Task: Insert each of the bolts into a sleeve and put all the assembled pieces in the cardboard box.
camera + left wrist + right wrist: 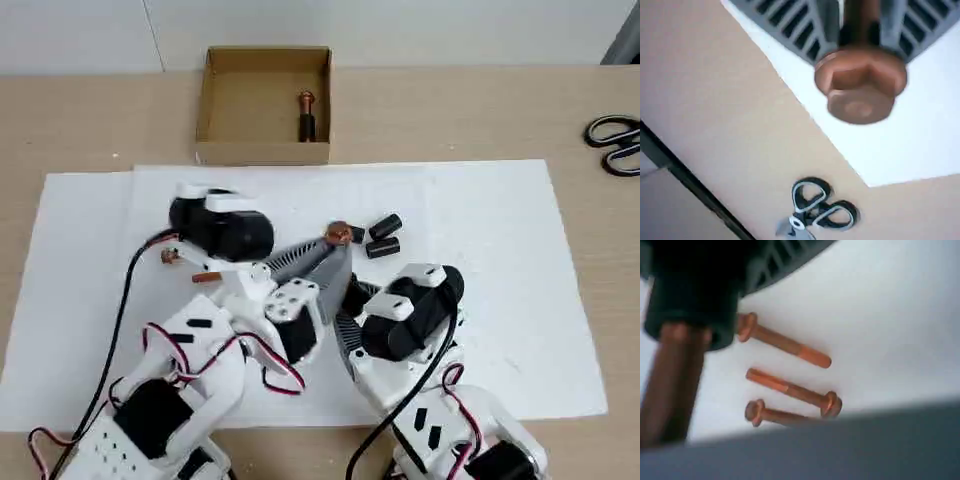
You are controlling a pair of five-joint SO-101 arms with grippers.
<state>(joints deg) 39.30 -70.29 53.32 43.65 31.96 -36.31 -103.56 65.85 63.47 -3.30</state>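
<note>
One bolt (860,87) is clamped just behind its head by the left gripper (332,250), its shank run through the sleeve (687,295) held by the right gripper (347,300).

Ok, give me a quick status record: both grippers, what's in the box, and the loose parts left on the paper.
left gripper: shut on bolt, head outward
right gripper: shut on sleeve, a bolt shaft sticking out of it
cardboard box: one assembled piece inside
loose sleeves: three, on the paper
loose bolts: three, on the paper
scissors: off the paper
</note>
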